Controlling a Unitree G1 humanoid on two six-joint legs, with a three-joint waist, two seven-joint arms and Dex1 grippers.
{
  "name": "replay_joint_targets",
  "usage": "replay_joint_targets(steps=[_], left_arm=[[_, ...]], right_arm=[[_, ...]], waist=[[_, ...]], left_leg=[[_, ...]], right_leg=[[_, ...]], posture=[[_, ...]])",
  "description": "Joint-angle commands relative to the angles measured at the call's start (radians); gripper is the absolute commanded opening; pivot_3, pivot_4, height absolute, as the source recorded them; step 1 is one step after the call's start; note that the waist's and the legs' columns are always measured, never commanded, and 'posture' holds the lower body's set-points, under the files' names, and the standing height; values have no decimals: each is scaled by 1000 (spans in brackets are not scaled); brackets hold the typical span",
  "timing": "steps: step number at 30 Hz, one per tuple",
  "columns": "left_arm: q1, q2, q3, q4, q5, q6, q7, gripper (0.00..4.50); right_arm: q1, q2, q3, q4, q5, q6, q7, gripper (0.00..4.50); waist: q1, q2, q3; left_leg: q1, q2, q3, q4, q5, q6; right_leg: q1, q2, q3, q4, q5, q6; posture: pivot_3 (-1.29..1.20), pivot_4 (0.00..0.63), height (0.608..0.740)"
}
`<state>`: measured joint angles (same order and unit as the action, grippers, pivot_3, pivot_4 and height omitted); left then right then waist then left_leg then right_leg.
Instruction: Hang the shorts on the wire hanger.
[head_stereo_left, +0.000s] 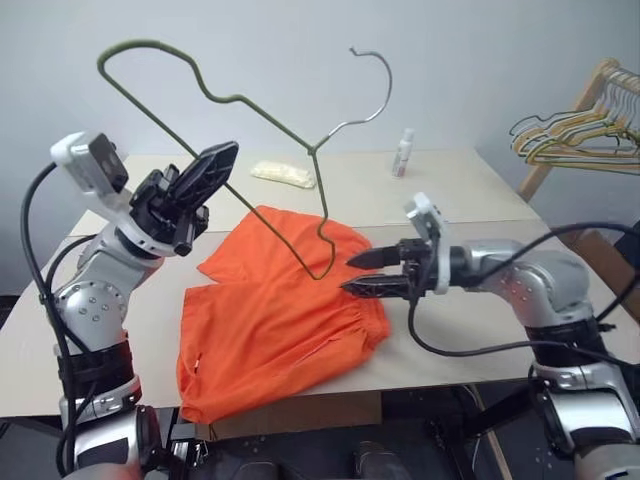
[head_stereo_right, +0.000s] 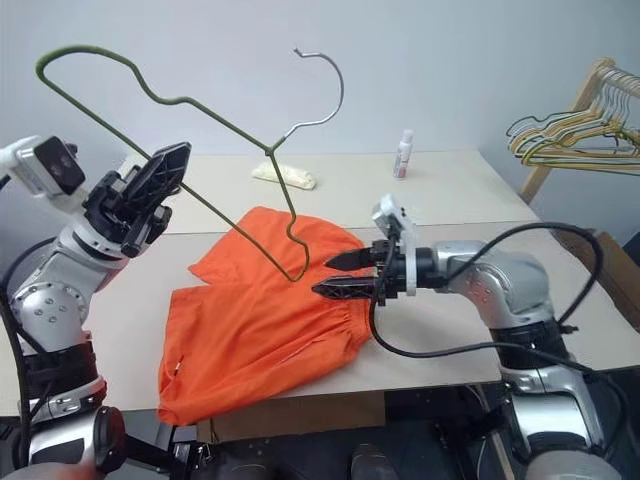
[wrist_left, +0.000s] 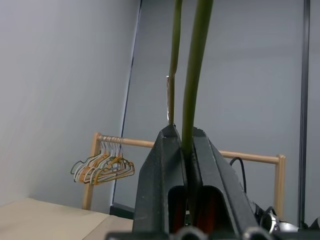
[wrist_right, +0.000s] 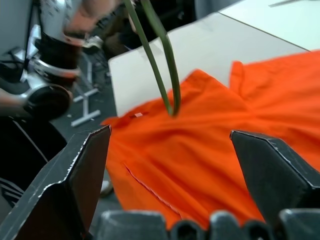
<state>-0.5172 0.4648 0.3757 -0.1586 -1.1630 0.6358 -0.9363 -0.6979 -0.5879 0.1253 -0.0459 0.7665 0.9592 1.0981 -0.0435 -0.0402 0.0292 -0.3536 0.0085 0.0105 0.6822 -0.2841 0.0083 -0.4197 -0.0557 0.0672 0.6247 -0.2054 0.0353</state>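
Note:
The orange shorts (head_stereo_left: 280, 320) lie flat on the table, one part drooping over its front edge. My left gripper (head_stereo_left: 228, 152) is raised at the left, shut on the long straight bar of the wire hanger (head_stereo_left: 314, 150). The hanger stands tilted in the air, hook uppermost, and its low corner hangs just above the shorts. In the left wrist view the green wire (wrist_left: 197, 60) runs up from between the shut fingers (wrist_left: 170, 150). My right gripper (head_stereo_left: 348, 275) is open and level, pointing left over the gathered waistband, close beside the hanger's low corner (wrist_right: 172, 107), with nothing between its fingers.
A white bottle (head_stereo_left: 404, 152) and a pale yellow packet (head_stereo_left: 283, 174) sit at the back of the table (head_stereo_left: 480, 200). A wooden rack with bunched hangers (head_stereo_left: 585, 135) stands at the far right. A black cable loops from the right arm.

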Motion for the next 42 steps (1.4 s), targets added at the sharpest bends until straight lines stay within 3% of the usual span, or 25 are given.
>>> replay_joint_targets(steps=[1,19,23,32,33,36,37,42], left_arm=[[-17,-5,-12,-12,3,-19,-14,0],[-13,-28,-12,-2,-1,-45,-45,0],[-3,-34,-14,-9,3,-50,-45,0],[-7,-56,-18,-3,24,-67,-35,0],[-7,-58,-20,1,37,-77,-34,0],[-2,-61,-29,13,65,-95,-24,0],[-1,-62,-31,16,71,-95,-17,554],[24,-28,-99,30,174,-80,0,2011]], right_arm=[[-57,21,6,42,0,-6,50,4463],[-141,113,65,163,-71,-57,195,4463],[-133,117,67,158,-75,-50,212,3599],[-128,139,77,165,-116,-68,200,214],[-126,142,75,166,-118,-71,199,9],[-121,146,69,164,-120,-78,199,9],[-119,146,67,162,-120,-80,198,0],[-104,153,5,149,-85,-68,156,0]], waist=[[0,0,0],[1,0,0],[1,0,0],[1,0,0],[1,0,0],[1,0,0],[1,0,0],[1,0,0]], left_leg=[[0,0,0,0,0,0],[0,0,0,0,0,0],[0,0,0,0,0,0],[0,0,0,0,0,0],[0,0,0,0,0,0],[0,0,0,0,0,0],[0,0,0,0,0,0],[0,0,0,0,0,0]], right_leg=[[0,0,0,0,0,0],[-1,0,0,1,0,0],[-1,0,0,1,0,0],[-1,0,0,1,0,0],[-1,0,0,1,0,0],[-1,0,0,1,0,0],[-1,0,0,1,0,0],[-1,0,0,1,0,0]], posture=[[22,0,740],[23,0,740],[28,0,740],[28,0,740],[27,0,740],[25,0,740],[25,0,740],[9,0,740]])
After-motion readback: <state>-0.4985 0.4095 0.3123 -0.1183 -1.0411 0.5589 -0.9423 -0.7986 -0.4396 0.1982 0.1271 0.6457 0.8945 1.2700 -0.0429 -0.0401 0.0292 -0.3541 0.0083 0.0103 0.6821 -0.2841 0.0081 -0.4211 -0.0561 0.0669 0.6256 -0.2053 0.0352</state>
